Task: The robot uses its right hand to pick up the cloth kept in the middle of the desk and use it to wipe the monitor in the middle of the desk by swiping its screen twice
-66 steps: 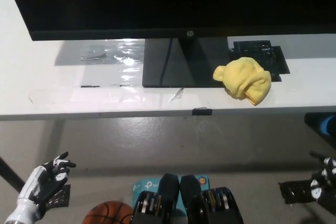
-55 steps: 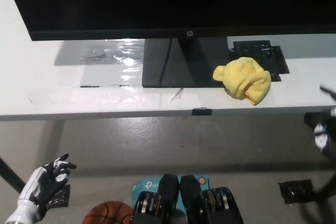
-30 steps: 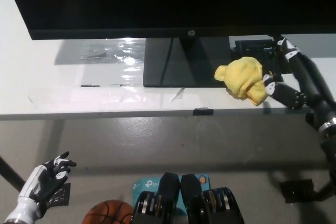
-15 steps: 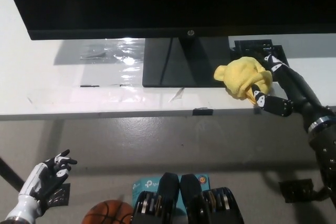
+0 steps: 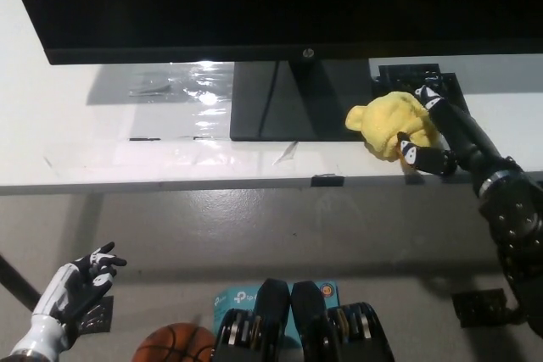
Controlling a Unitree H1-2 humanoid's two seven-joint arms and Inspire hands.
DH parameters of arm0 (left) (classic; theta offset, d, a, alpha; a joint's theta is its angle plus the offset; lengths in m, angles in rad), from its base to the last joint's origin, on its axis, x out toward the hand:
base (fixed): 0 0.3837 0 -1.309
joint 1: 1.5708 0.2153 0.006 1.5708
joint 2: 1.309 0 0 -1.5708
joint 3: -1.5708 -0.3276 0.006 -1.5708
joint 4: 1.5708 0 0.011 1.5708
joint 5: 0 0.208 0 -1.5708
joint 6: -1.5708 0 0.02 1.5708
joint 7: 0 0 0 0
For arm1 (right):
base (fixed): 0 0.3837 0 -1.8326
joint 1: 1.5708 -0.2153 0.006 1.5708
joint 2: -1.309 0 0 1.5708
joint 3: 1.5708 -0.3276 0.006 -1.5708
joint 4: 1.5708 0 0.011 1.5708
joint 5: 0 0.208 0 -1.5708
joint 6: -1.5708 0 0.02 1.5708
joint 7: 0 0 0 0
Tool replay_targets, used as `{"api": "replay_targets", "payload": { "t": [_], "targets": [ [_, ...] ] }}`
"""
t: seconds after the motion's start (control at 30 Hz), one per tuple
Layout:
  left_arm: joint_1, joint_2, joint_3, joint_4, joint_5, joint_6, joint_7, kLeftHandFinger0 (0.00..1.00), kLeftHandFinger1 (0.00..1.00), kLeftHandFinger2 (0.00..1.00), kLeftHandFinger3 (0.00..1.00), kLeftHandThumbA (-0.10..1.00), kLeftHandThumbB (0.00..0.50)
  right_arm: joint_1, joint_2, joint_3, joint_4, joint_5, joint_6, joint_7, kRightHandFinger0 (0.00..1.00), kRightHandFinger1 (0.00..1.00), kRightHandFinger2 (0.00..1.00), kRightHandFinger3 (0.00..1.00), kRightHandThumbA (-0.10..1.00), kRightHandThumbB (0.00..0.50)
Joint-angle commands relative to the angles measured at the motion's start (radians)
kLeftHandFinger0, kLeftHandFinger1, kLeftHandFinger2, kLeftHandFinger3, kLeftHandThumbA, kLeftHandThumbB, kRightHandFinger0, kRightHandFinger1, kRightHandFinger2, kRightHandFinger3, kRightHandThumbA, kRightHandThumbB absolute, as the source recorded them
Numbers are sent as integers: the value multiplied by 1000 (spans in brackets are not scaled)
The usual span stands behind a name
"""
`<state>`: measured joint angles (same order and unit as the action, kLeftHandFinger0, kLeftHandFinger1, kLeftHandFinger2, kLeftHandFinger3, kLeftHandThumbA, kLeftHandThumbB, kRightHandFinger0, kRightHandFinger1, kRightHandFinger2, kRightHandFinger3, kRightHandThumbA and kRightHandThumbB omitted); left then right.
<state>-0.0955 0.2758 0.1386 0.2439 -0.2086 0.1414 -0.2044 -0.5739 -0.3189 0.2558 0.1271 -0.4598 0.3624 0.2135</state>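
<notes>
One hand is working: the black right hand (image 5: 437, 129) is reaching in over the front edge of the desk (image 5: 102, 154) from the front right, its fingers (image 5: 413, 155) held open astride the yellow cloth (image 5: 386, 122) from the cloth's right side, touching it but not yet lifting it. Cloth is lying bunched on the desk just right of the monitor stand (image 5: 284, 99), its long axis running toward the front right. Monitor (image 5: 254, 2) is standing directly behind and above. White left hand (image 5: 72, 294) is hanging low at lower left, fingers spread, holding nothing, well apart from the cloth.
</notes>
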Motion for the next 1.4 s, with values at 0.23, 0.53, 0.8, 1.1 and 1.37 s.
{"api": "replay_targets", "payload": {
  "t": [0.23, 0.53, 0.8, 1.1, 1.37],
  "targets": [
    [-38, 25, 2, -12, 0, -13, -14, 1000, 966, 1000, 1000, 218, 46, -62, 22, 26, 92, -21, -26, -20, 1000, 1000, 1000, 1000, 405, 221],
    [-62, 30, -2, -13, 4, -12, -14, 1000, 962, 984, 1000, 260, 57, -93, 23, 63, 176, -42, 36, 21, 1000, 1000, 1000, 1000, 390, 291],
    [-65, 29, -3, -15, 8, -9, -10, 1000, 996, 1000, 1000, 275, 22, -89, 5, 118, 260, -182, -210, -241, 0, 81, 263, 824, -99, 0],
    [-53, 20, -1, -14, 3, -14, -14, 1000, 981, 1000, 1000, 287, 0, -86, 22, 134, 304, -270, -314, -489, 0, 194, 444, 135, -100, 19],
    [-40, 21, -2, -19, 7, -15, -15, 1000, 985, 1000, 1000, 308, 21, -62, 36, 125, 327, -261, -356, -543, 0, 143, 435, 131, -100, 54]
  ]
}}
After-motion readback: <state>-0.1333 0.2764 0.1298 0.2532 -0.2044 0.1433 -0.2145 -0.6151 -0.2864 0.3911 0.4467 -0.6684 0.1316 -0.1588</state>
